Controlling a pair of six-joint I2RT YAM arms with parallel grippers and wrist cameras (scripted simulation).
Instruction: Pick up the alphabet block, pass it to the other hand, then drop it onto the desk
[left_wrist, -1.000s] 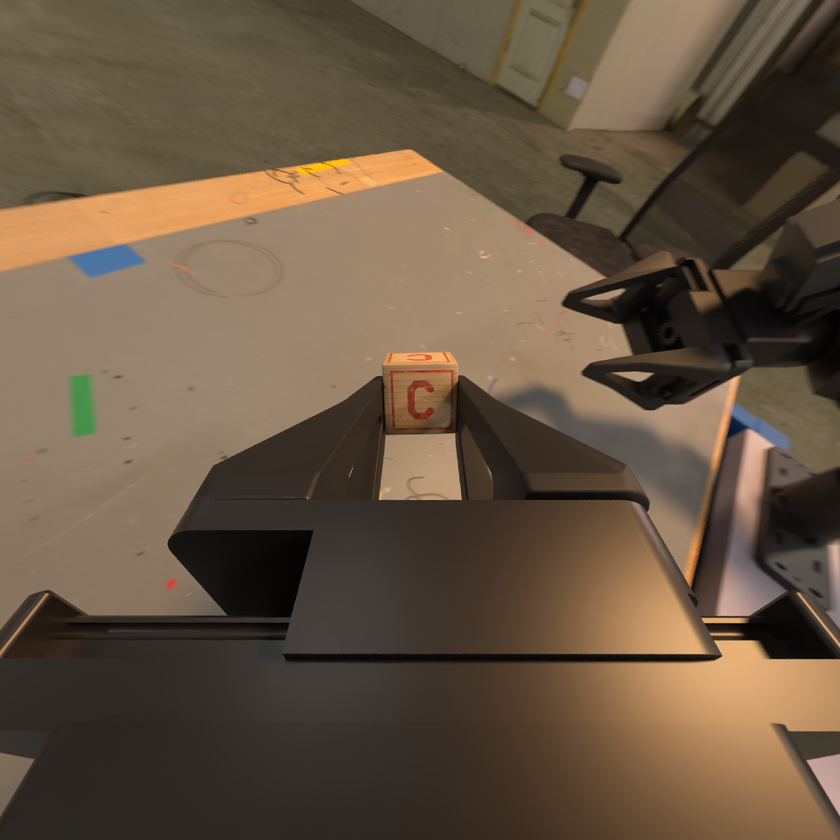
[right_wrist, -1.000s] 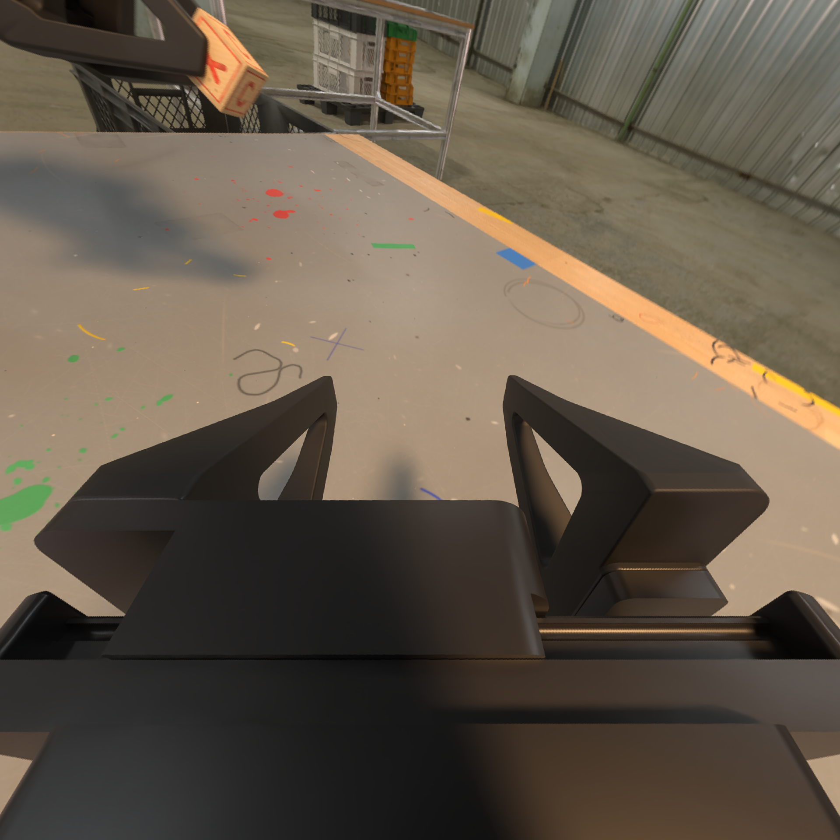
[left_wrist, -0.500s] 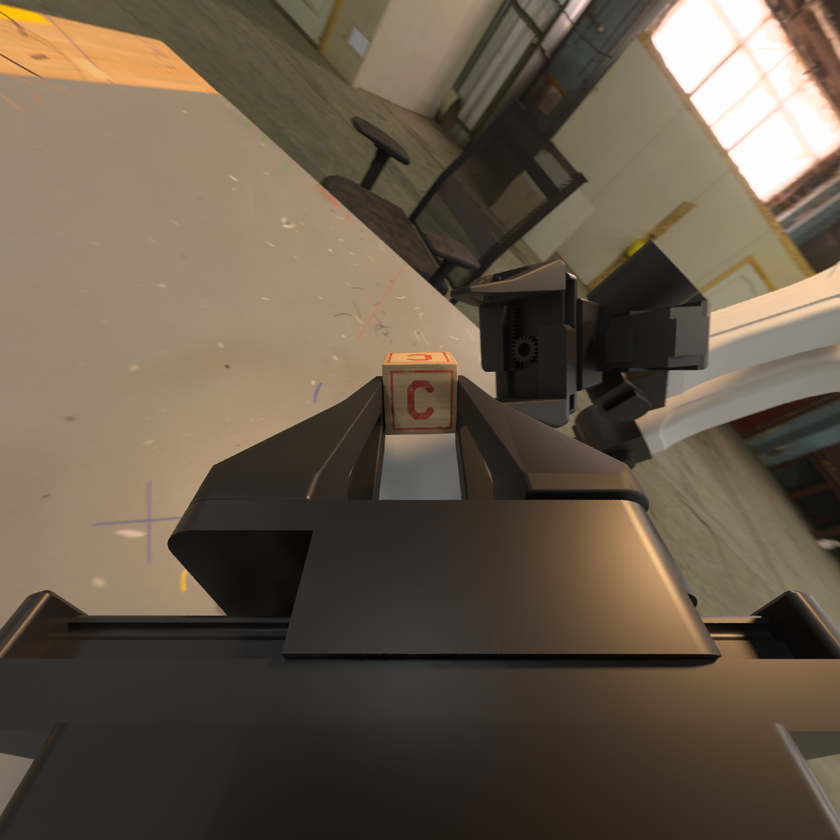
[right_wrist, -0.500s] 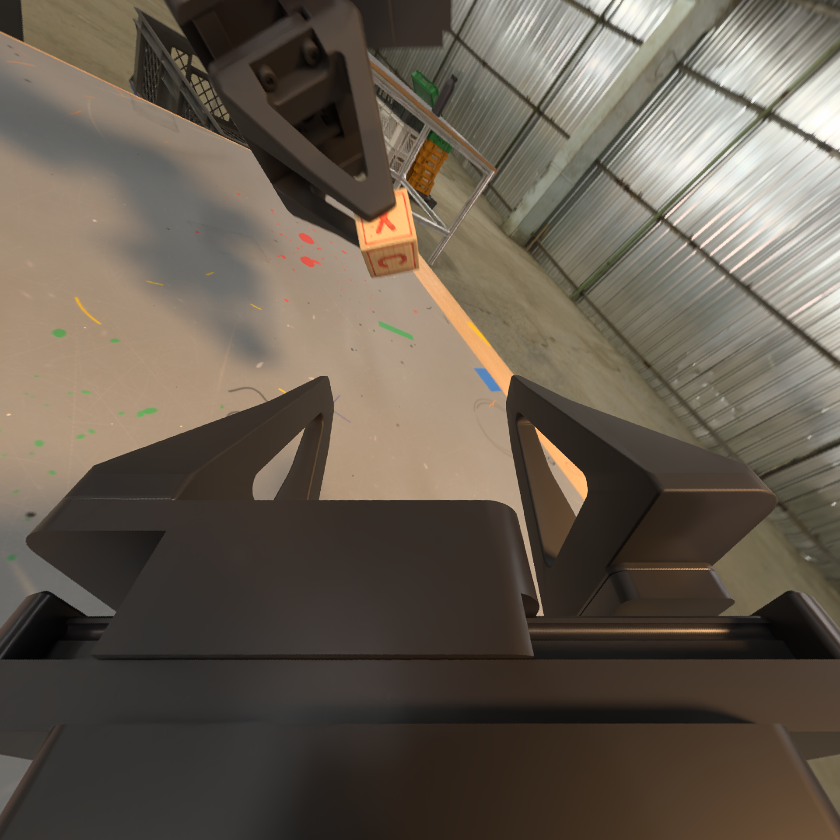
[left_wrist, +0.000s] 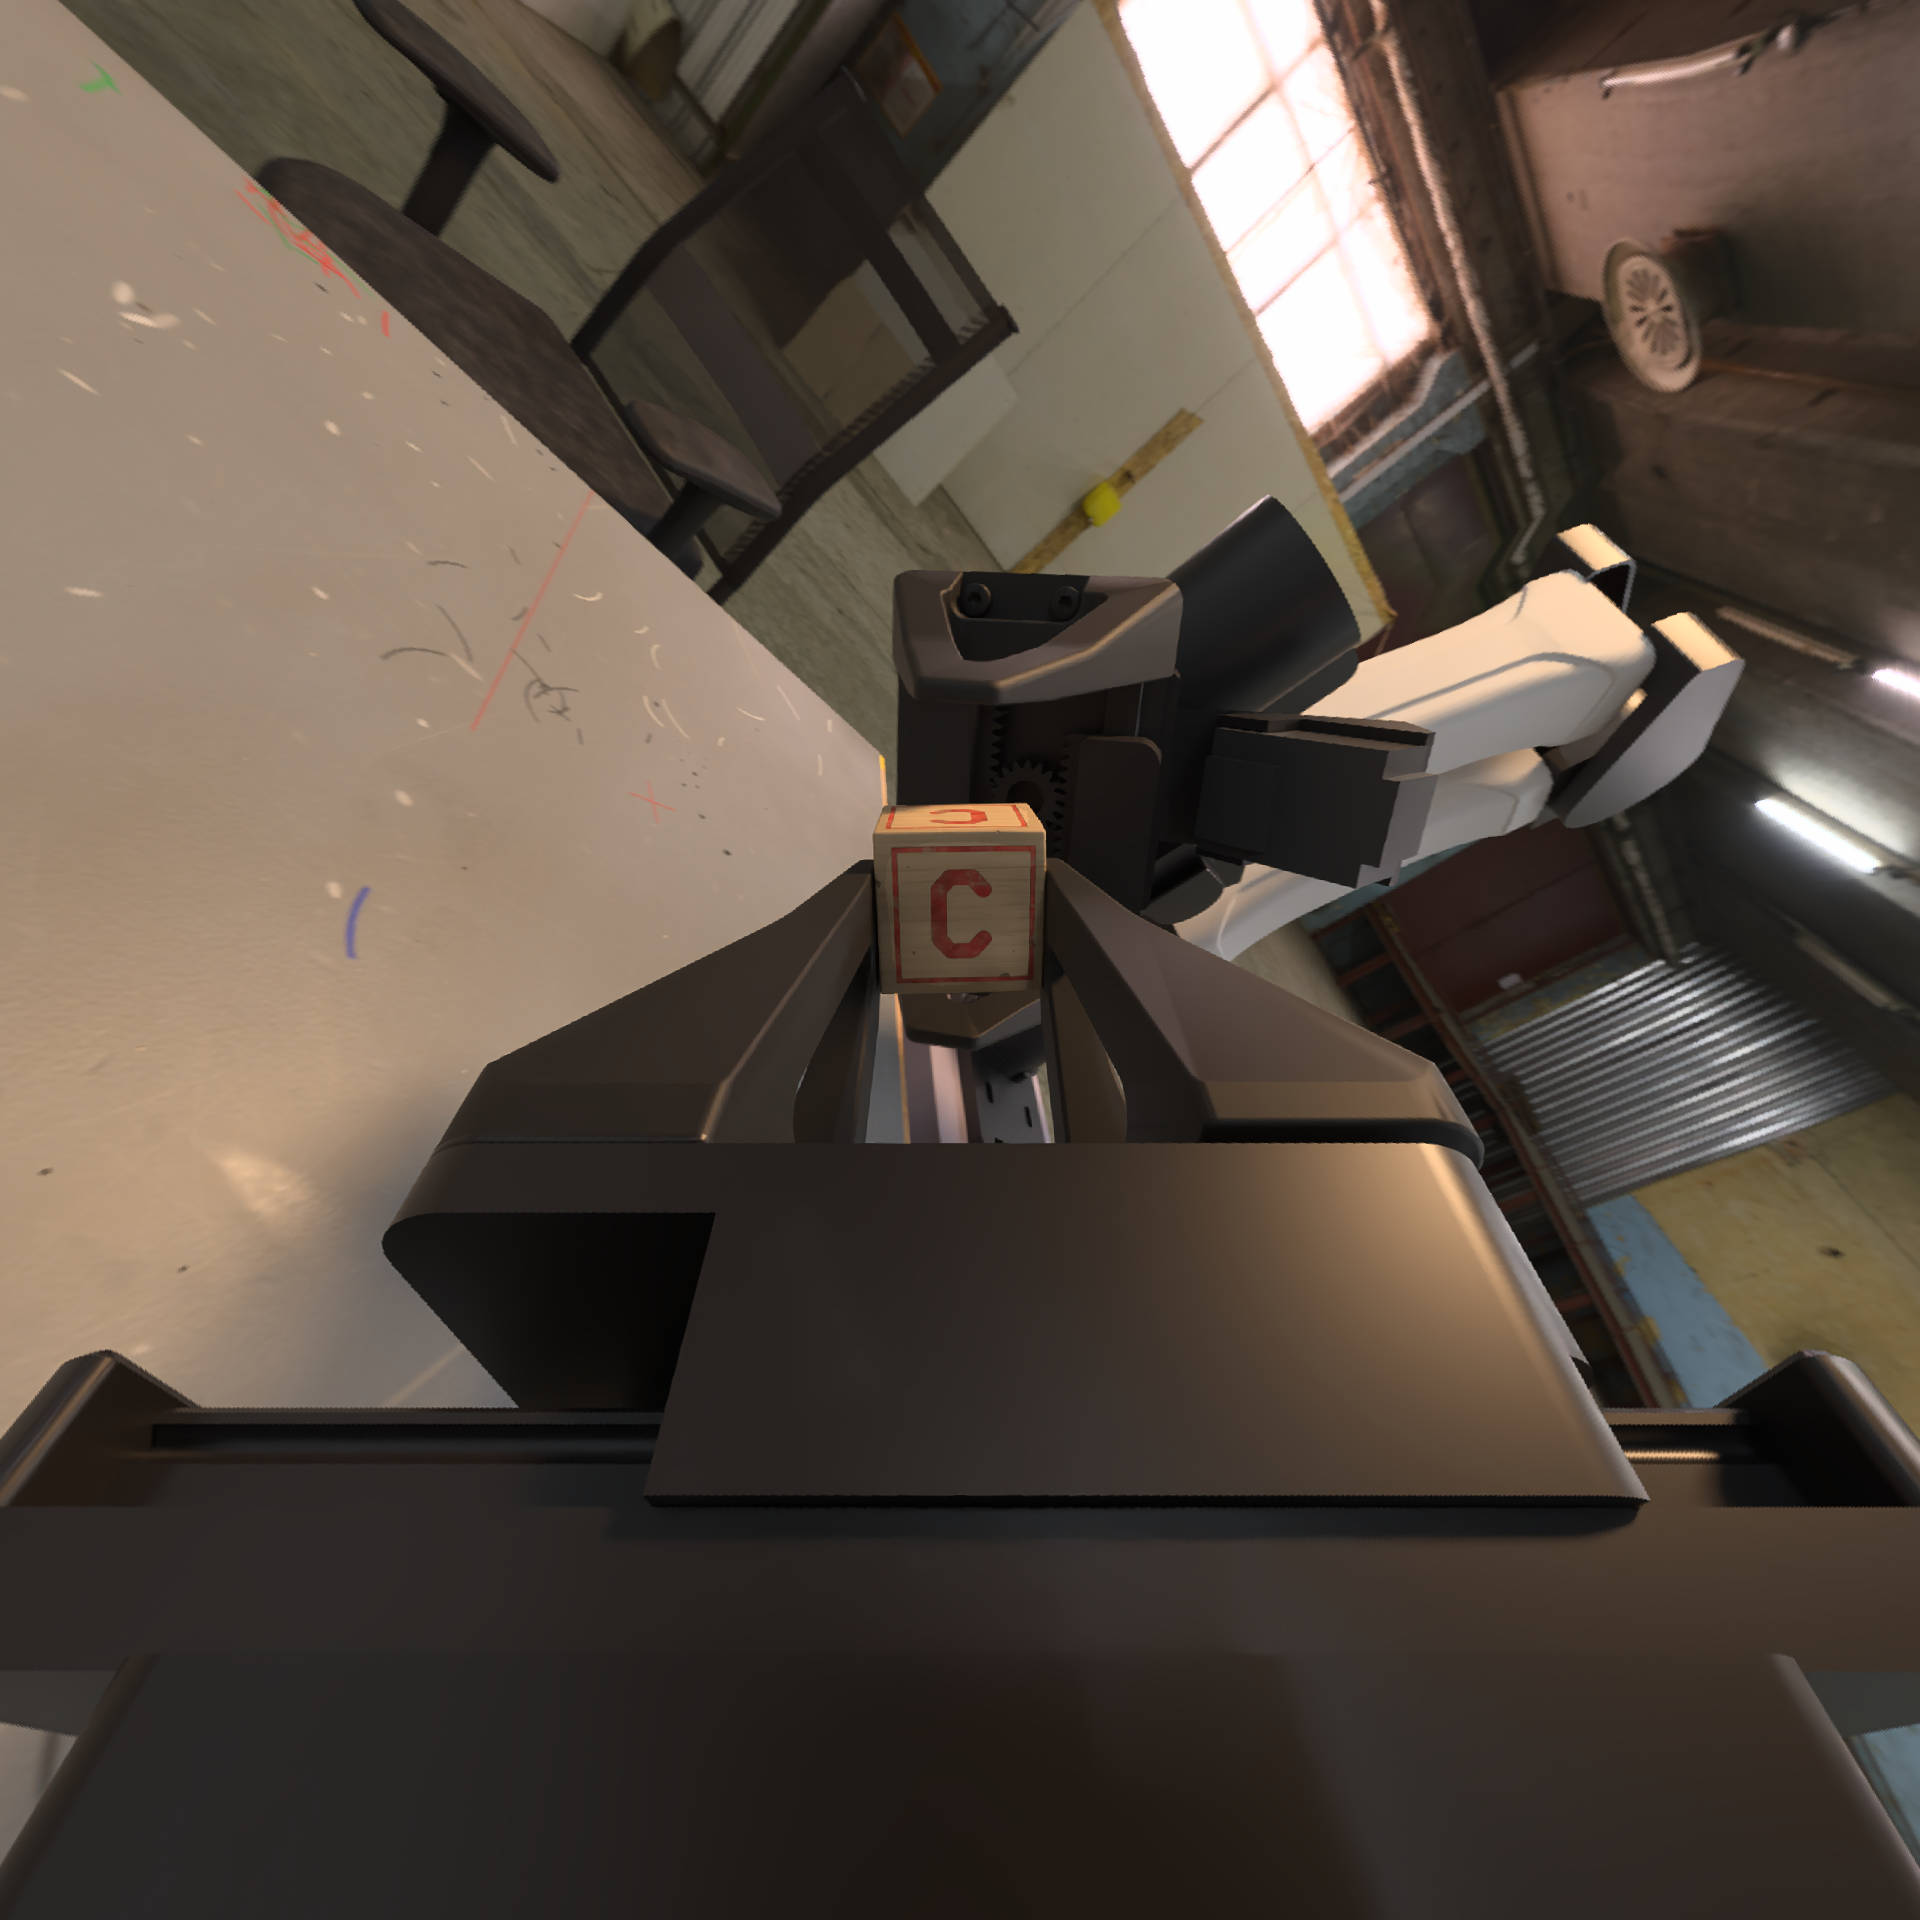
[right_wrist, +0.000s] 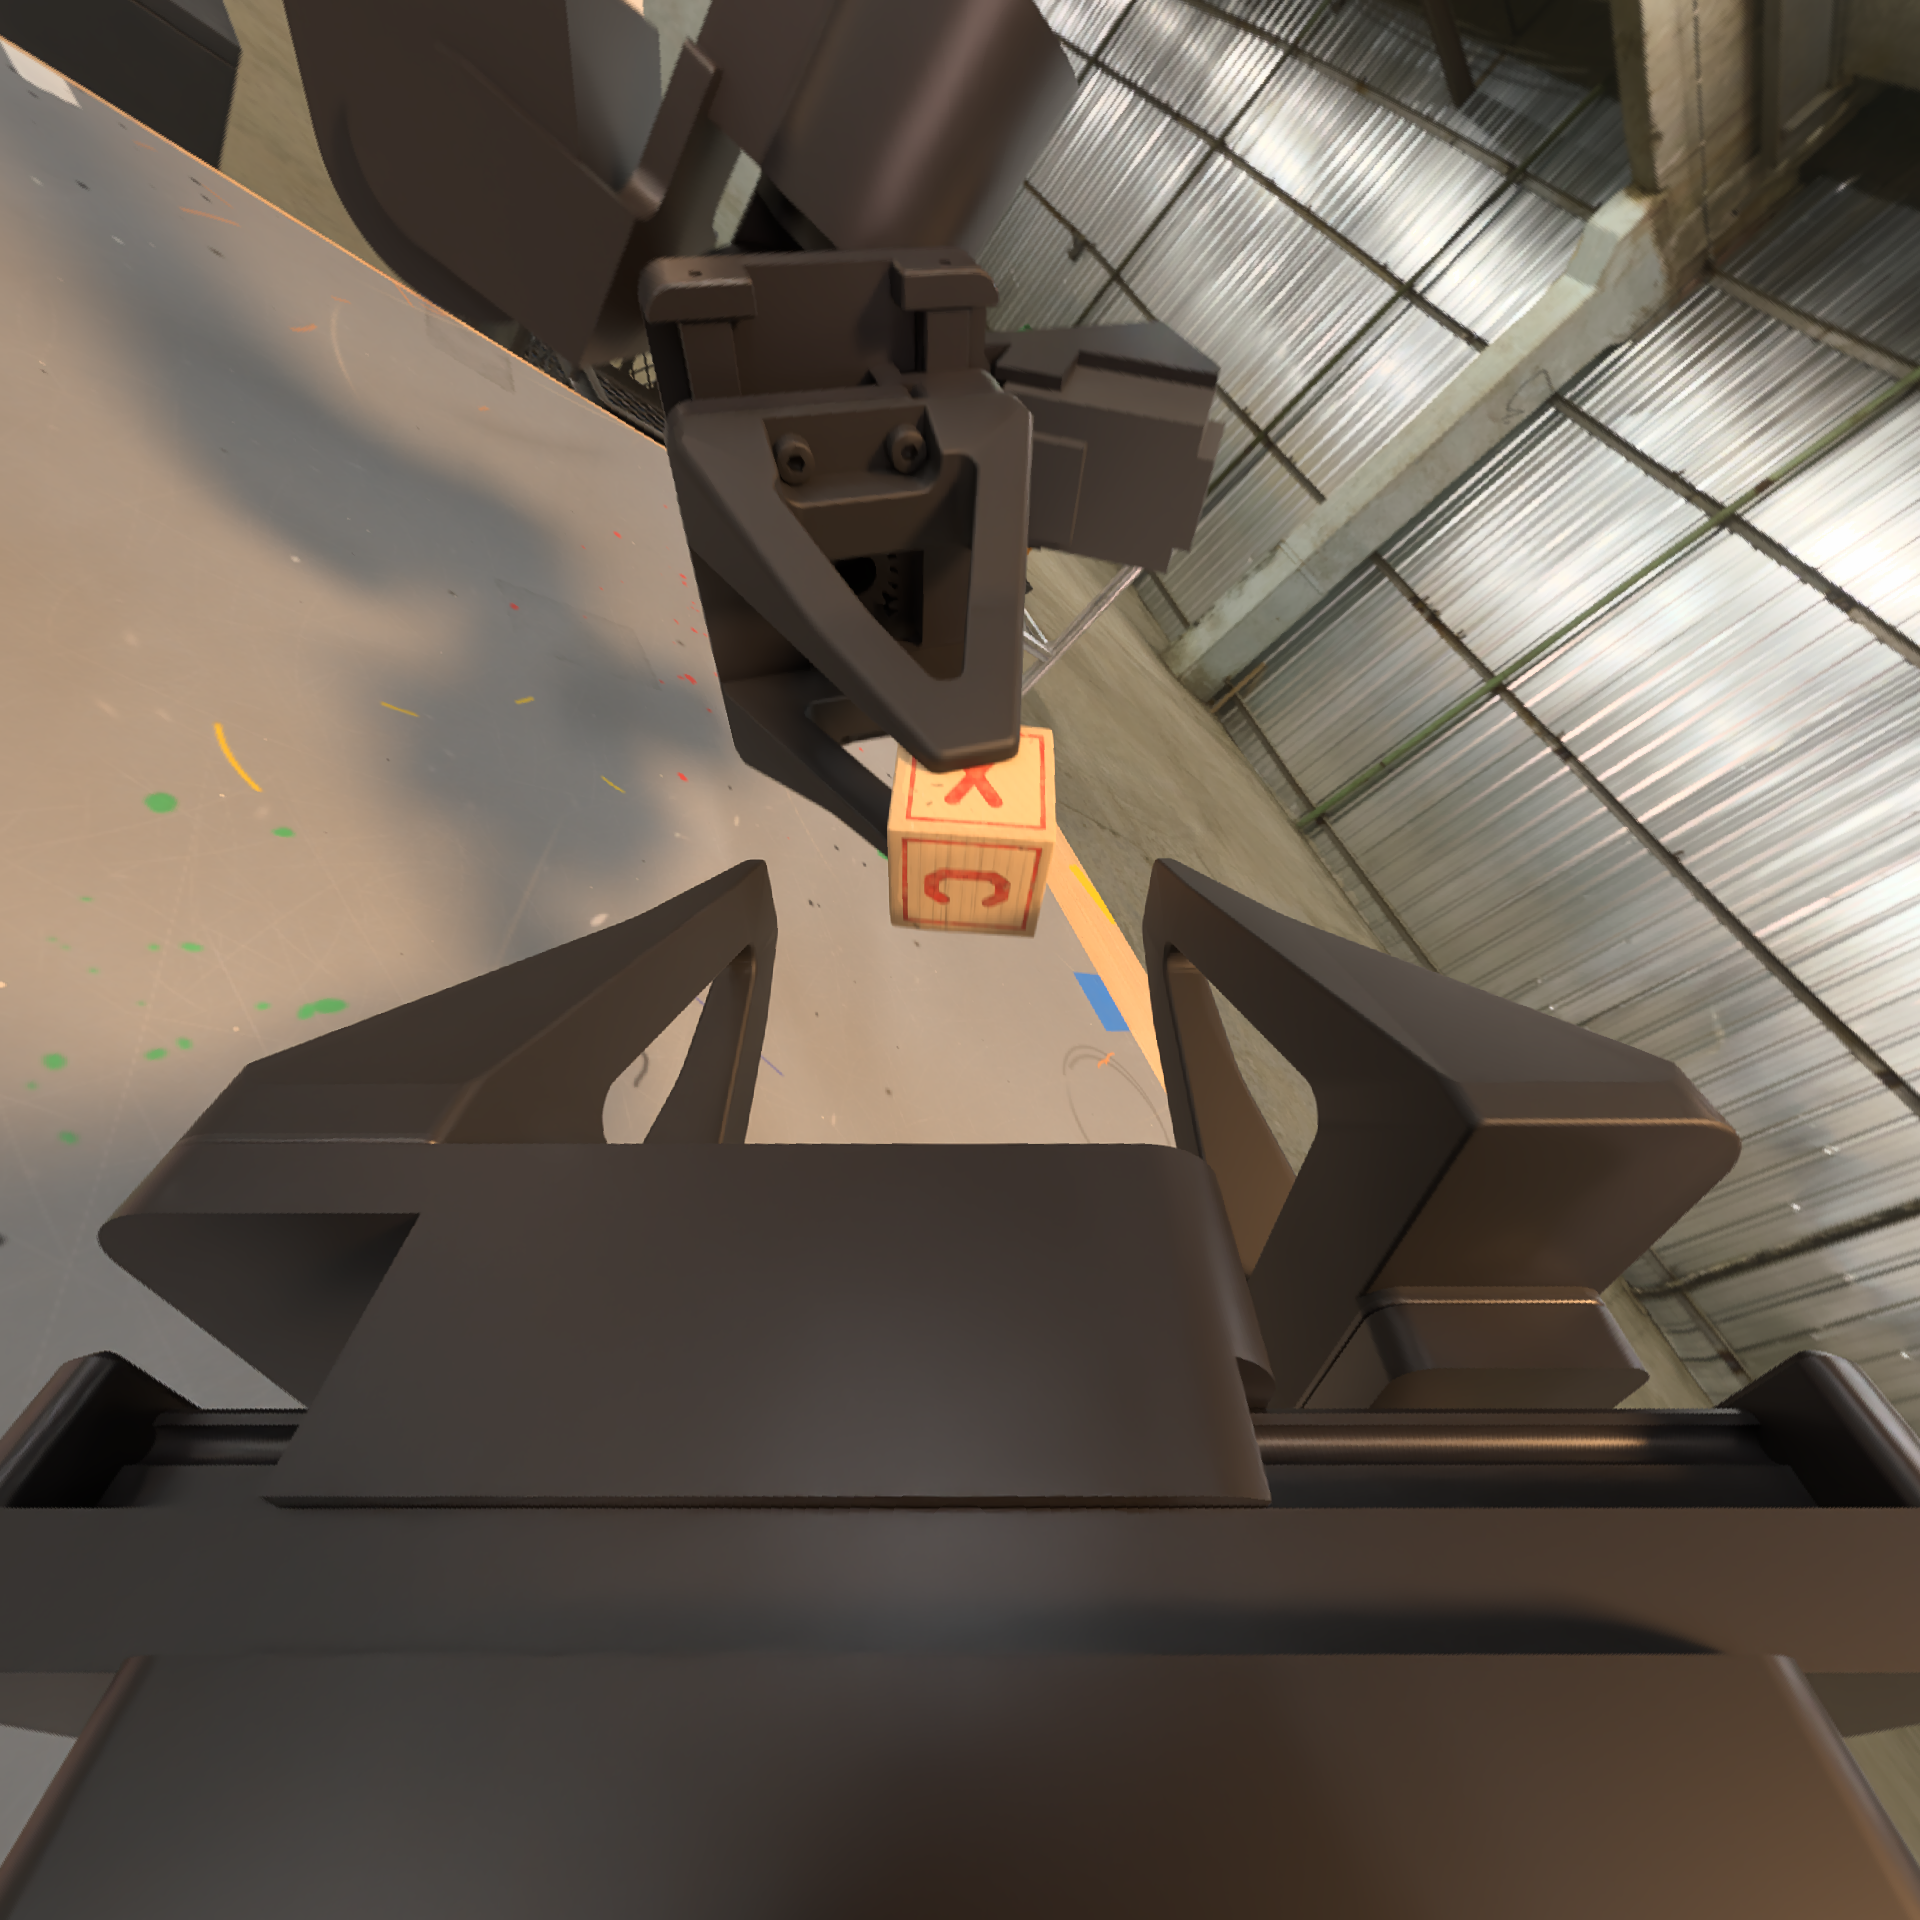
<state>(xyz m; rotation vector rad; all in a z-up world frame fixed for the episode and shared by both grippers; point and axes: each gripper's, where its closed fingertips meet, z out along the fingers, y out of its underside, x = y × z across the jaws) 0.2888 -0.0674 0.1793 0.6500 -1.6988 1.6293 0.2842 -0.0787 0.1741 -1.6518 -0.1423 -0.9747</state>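
Alphabet block (right_wrist: 971, 842) pinched tight in left gripper (left_wrist: 958, 914) fingers, high above worktop (right_wrist: 312, 623). Right gripper (right_wrist: 958, 935) fingers spread wide, empty, block just ahead, btwn tips, not yet inside.

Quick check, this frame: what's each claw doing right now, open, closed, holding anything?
Left claw: closed on the alphabet block, held above the desk.
Right claw: open, empty; the block sits just ahead of its gap, untouched.
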